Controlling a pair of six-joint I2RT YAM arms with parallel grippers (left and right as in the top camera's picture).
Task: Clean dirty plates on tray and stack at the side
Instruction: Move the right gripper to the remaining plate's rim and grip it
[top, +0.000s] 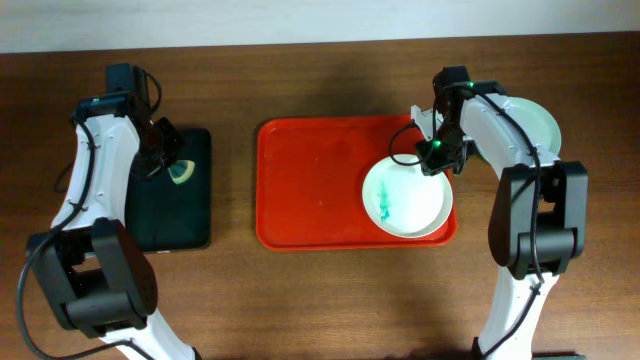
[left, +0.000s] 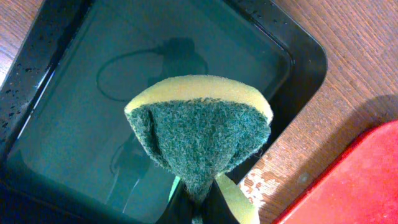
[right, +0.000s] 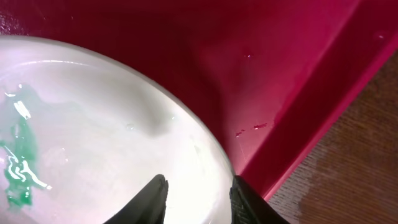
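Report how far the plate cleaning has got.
Done: a pale plate lies beside the red tray. In hand: left gripper holds a sponge over the black tray; right gripper, open, at the rim of the white plate. Left: that plate's green smear, then stacking it.

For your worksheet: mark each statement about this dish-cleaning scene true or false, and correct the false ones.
1. The white plate on the red tray carries a green smear. True.
2. The left gripper holds a sponge above the black tray. True.
3. The sponge is pressed against the white plate. False: it hangs over the black tray, well apart from the plate.
4. Three plates lie on the red tray. False: only the white plate does. A second plate lies on the table off the tray's right side, partly under the right arm.
5. The right gripper is at the white plate's rim. True.
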